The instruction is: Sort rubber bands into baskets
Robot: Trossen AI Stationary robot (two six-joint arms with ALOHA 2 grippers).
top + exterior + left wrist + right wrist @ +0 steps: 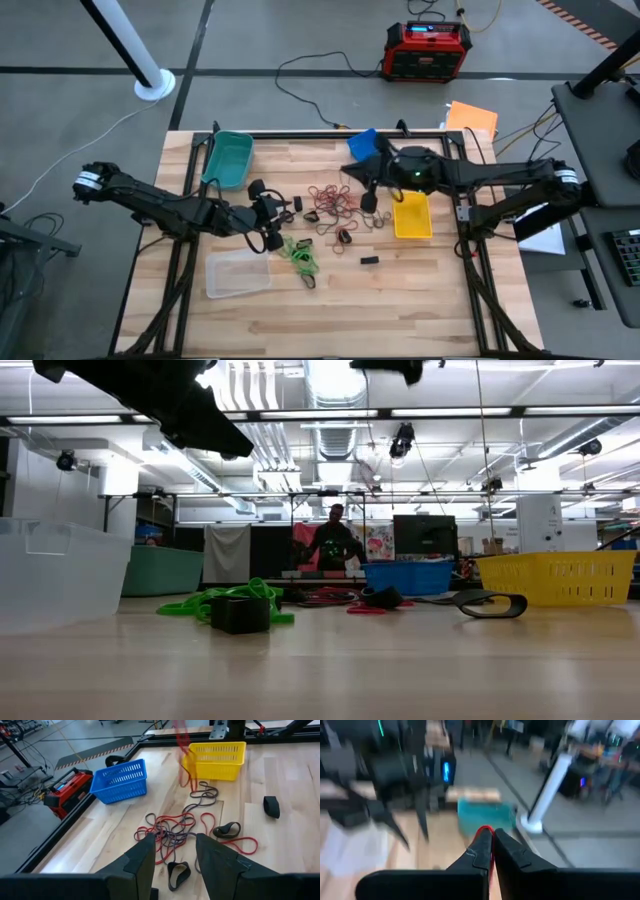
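1. The tabletop (430,290) is light wooden planking in a black frame, standing on a grey floor. The low view shows a hall with ceiling strip lights and a person (335,540) standing far behind.
2. Landmark: the tangle of red and dark rubber bands (335,203) at the tabletop's centre.
3. The yellow basket (411,216) sits just right of the tangle; the blue basket (362,144) lies beyond it toward the far edge; the teal basket (228,158) is far-left; the clear basket (238,272) is near-left.
4. Green bands (297,255) lie on the near side of the tangle. A small black block (370,261) lies near-right of it.
5. A red power unit (427,50) stands on the floor beyond the far edge.
6. The left end effector (173,855) hangs open just left of the tangle, holding nothing.
7. The right end effector (492,844) is raised over the tangle's right side, closed on a red band (183,750) that dangles from it.
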